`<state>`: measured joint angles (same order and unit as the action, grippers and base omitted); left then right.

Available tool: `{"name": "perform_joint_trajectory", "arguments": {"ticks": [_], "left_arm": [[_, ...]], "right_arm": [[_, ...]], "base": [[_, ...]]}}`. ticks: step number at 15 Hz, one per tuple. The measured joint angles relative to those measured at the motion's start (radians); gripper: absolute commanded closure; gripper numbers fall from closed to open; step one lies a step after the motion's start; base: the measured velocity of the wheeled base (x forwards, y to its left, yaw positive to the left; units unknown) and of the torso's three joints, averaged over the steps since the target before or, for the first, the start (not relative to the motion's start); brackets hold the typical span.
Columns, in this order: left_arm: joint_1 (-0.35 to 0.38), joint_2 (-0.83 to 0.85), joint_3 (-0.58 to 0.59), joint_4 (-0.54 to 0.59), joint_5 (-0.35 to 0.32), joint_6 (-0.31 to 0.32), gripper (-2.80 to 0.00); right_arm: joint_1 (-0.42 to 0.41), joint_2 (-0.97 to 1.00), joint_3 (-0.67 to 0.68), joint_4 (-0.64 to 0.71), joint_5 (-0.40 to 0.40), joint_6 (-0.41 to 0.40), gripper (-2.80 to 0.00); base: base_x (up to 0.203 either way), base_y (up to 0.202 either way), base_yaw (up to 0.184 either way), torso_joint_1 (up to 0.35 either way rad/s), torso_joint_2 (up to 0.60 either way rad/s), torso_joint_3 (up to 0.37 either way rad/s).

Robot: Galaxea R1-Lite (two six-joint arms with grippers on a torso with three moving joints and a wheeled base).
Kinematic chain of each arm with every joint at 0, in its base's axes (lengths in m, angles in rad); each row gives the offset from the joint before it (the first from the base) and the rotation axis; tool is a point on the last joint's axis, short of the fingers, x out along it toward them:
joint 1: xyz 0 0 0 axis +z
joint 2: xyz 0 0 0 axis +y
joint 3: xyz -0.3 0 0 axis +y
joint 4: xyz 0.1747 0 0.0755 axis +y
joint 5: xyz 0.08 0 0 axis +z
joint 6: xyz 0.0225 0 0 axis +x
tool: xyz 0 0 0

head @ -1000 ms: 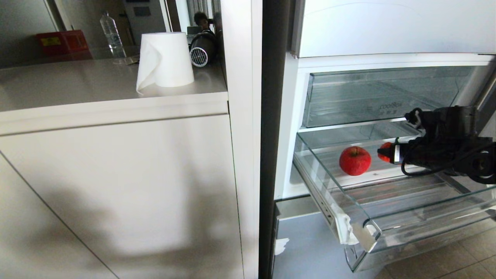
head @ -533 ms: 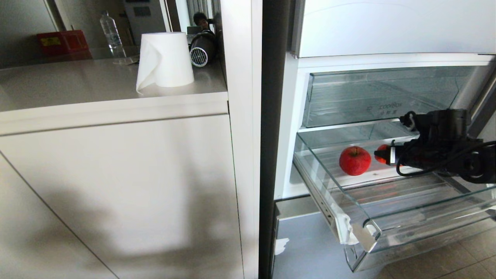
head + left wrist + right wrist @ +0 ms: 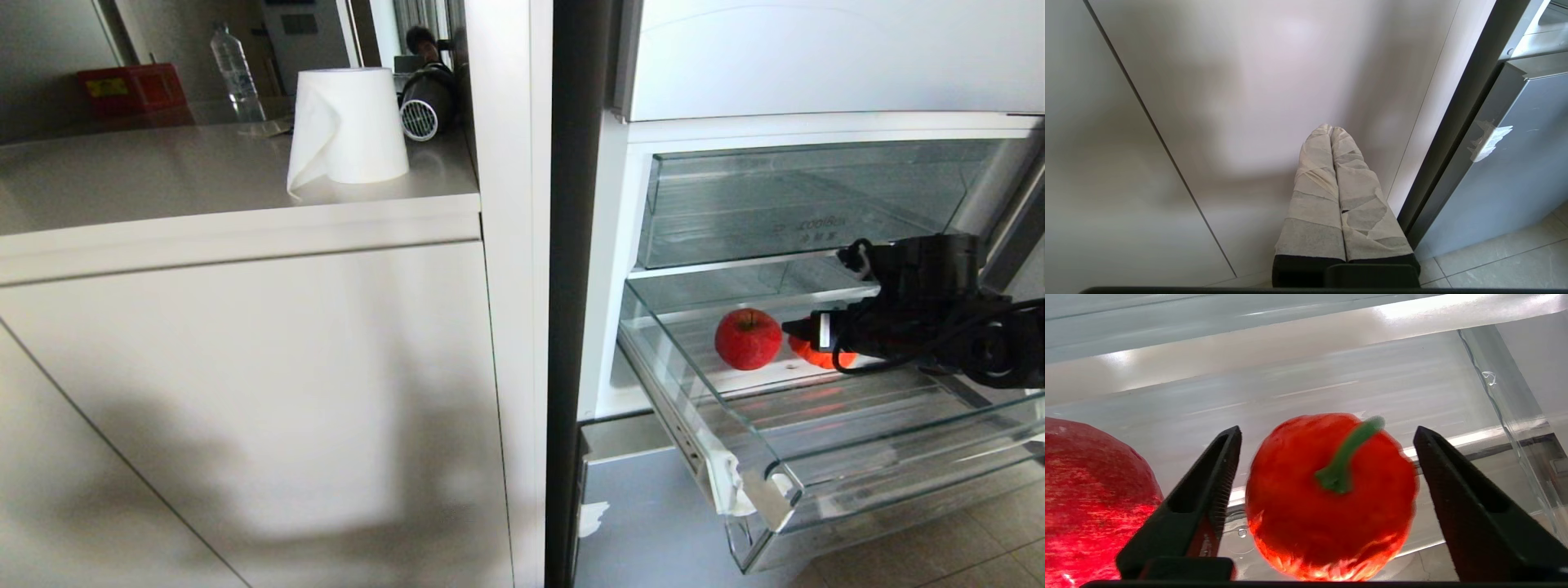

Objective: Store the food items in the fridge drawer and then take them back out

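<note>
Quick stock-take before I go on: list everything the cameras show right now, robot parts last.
apple: one, red, in the fridge drawer, back left.
tomato: one, red with green stem, in the drawer beside the apple, between the right fingers, gaps both sides.
fridge drawer: one, clear, pulled out, white tape on its front corner.
coolBox drawer: one, clear, above it.
paper roll: one, white, on the counter.
water bottle: one, clear, behind the counter.
red box: one, far left.
right gripper: open, inside the drawer.
left gripper: shut, taped, facing the cabinet front.
</note>
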<state>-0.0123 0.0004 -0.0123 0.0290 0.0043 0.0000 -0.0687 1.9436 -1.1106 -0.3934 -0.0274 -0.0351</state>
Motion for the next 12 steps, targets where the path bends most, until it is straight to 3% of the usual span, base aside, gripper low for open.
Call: {"name": "perform_joint_trajectory", "arguments": {"ticks": [8,9,12], "left_arm": [[0.000,0.000,0.000,0.000,0.000,0.000,0.00],[0.000,0.000,0.000,0.000,0.000,0.000,0.00],[0.000,0.000,0.000,0.000,0.000,0.000,0.00]], "right_arm": [[0.001,-0.187,0.096,0.001,-0.001,0.000,-2.80],[0.003,-0.244,0.134,0.001,-0.001,-0.002,0.00],[0.019,-0.448,0.289,0.001,0.000,-0.005,0.00]], "base": [[0.000,0.000,0.000,0.000,0.00,0.000],[0.000,0.000,0.000,0.000,0.00,0.000],[0.000,0.000,0.000,0.000,0.00,0.000]]}}
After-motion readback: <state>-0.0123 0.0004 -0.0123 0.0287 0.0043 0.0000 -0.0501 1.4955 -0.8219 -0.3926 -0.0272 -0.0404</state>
